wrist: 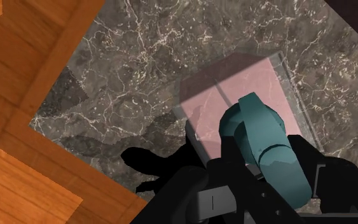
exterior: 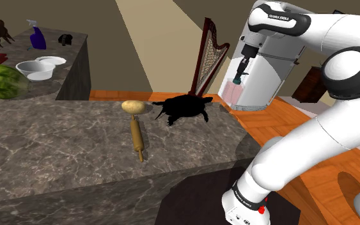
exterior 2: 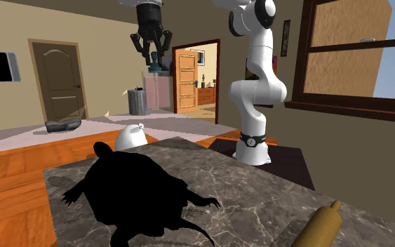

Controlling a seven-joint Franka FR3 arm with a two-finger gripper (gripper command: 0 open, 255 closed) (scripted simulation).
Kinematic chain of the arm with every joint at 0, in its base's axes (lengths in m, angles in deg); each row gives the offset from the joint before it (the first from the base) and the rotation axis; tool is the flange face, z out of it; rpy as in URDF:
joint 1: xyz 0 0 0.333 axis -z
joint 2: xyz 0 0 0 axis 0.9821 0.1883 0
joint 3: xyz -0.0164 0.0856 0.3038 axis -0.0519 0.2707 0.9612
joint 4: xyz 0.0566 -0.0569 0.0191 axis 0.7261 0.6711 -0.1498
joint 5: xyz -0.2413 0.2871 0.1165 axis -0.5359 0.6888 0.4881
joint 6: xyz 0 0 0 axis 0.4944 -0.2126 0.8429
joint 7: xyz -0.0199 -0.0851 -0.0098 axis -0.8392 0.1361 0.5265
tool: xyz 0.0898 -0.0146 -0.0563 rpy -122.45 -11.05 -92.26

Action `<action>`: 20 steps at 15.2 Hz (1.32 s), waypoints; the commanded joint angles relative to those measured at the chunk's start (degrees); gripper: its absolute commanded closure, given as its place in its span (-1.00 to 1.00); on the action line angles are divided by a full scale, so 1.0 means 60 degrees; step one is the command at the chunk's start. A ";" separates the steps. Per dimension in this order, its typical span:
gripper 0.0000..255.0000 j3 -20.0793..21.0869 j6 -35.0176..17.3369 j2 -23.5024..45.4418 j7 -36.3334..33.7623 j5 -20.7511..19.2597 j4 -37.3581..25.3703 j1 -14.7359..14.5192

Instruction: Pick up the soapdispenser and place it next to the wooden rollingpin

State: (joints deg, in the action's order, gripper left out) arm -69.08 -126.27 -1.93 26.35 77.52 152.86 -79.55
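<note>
One soapdispenser (exterior: 255, 83) hangs high, upper right of shoulder frame, gripper (exterior: 240, 71) clenched on its teal pump. We should carry it upright toward rollingpin (exterior: 137, 137), centre frame, lowering beside it, clear of black turtle (exterior: 185, 107).

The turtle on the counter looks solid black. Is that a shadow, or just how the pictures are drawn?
Not shadow, it seems. Shoulder view: the turtle is flat black without shading, while the counter around it is evenly lit. Second exterior view: the same featureless silhouette, no glare, beside a normally shaded rolling pin.
</note>
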 commanded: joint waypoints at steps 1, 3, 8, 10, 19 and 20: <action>1.00 -0.0011 0.0273 0.0091 0.0038 0.0050 -0.0351 -0.0022; 1.00 -0.0018 0.0531 0.0175 0.0067 0.0095 -0.0681 -0.0043; 1.00 0.0143 0.0887 0.0251 -0.0140 0.0181 -0.1090 -0.0140; 1.00 0.0495 0.0710 0.0110 -0.0652 0.0206 -0.0764 -0.0269; 1.00 0.1845 -0.0105 0.0091 -0.2688 0.0599 0.0144 -0.0922; 1.00 0.1977 -0.0196 0.0144 -0.2892 0.0659 0.0190 -0.1001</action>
State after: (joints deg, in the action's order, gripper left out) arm -57.93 -126.66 -1.29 10.20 81.16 153.44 -85.14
